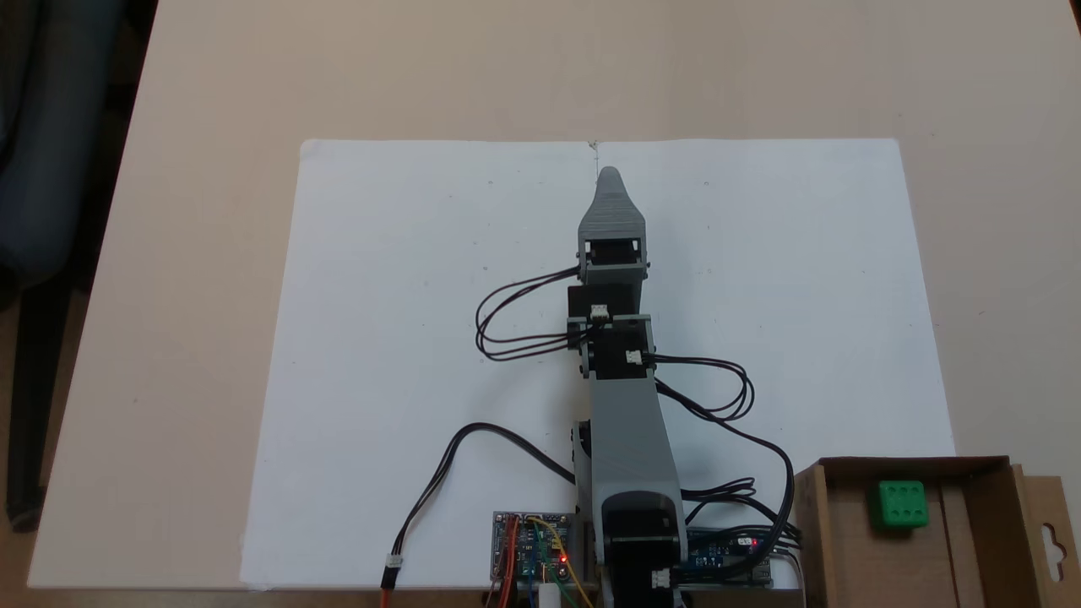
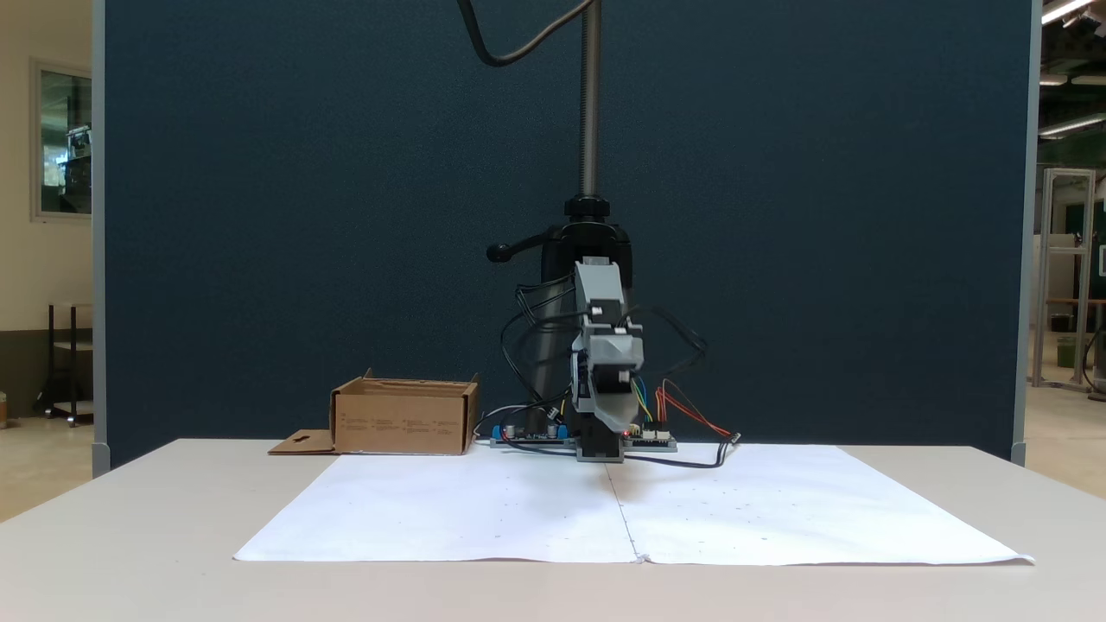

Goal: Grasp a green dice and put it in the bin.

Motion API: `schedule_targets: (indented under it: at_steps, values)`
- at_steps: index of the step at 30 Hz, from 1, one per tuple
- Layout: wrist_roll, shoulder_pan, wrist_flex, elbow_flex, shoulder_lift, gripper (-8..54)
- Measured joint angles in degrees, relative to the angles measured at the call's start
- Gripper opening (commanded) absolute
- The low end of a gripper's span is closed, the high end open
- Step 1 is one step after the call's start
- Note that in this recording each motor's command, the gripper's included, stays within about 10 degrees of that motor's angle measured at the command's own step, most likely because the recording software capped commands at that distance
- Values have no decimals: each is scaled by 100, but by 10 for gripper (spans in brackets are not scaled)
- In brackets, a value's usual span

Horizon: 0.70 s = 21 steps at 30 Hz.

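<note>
Both fixed views show the grey plastic arm stretched out over the white paper sheet, far from the box. Its grey pincer points away from the base, and from above its jaws appear as one tapered tip, so I cannot tell if it is open or closed; nothing green is seen at it. The small bright green plastic dice lies inside the shallow brown cardboard bin, on the floor of the bin, near its far wall, with a six-pip face turned up. The bin stands on the beige tabletop beside the robot base, well apart from the pincer. I judge that the task is practically finished: the dice is already placed, and nothing is left except perhaps bringing the arm back to rest.
</note>
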Motion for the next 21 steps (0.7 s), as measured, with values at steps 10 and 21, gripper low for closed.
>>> schedule_targets:
  at_steps: [10,21]
  values:
    - [-35,9,-1819,853,70,432]
    - [-35,246,-3753,1714,70,432]
